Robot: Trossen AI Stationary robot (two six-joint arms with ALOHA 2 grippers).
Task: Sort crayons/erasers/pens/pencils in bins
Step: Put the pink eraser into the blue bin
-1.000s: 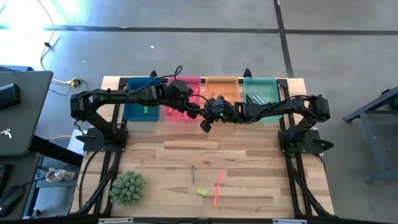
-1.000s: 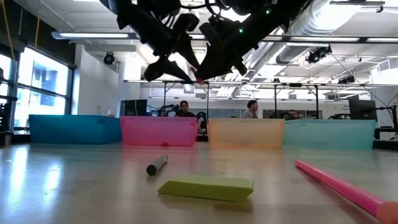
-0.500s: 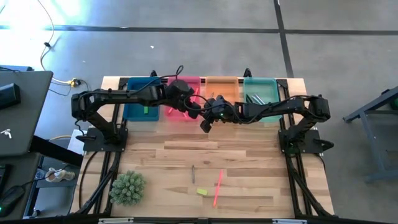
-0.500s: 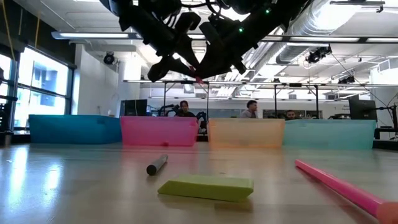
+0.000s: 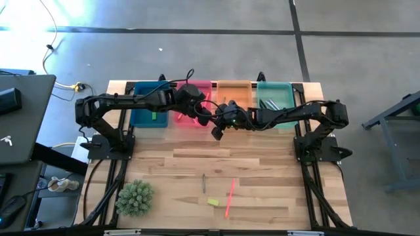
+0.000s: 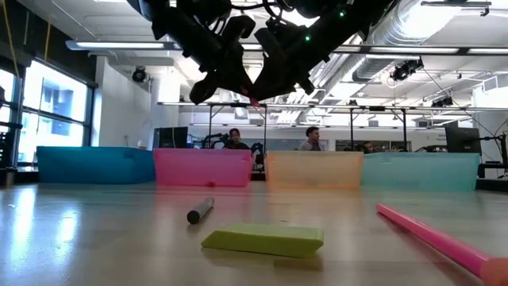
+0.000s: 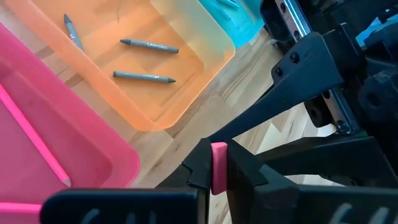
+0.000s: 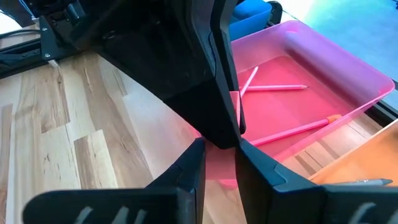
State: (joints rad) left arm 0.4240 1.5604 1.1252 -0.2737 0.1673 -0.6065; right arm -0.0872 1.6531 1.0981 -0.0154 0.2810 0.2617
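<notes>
L gripper (image 7: 218, 180) & R gripper (image 8: 220, 169) meet tip to tip in mid-air, both on one small pink eraser (image 7: 218, 167). L jaws are nearly closed, with a dark finger pressed on each flat side of the eraser. R jaws come in from the opposite side with only a narrow gap and pinch the same block, so the eraser sits right betw. the two sets of tips, clear of the table. Pink bin (image 6: 202, 167) lies just below and behind the jaws, w/ long pink pencils (image 8: 273, 88) inside. Orange bin (image 6: 313, 169) is next to it, toward the R arm's side of the jaws, holding three grey crayons (image 7: 149, 45). Blue bin (image 6: 95, 164) sits farther out on the L arm's side of the jaws, teal bin (image 6: 421, 171) farther out on the R arm's side. Well apart from the jaws, down on the wooden table (image 5: 262, 164) near its front, are a yellow-green eraser (image 6: 263, 238), a short dark stick (image 6: 200, 210) just beside it, and a long pink stick (image 6: 432, 237). A spiky green plant (image 5: 134, 196) sits at the front corner on the L arm's side.
</notes>
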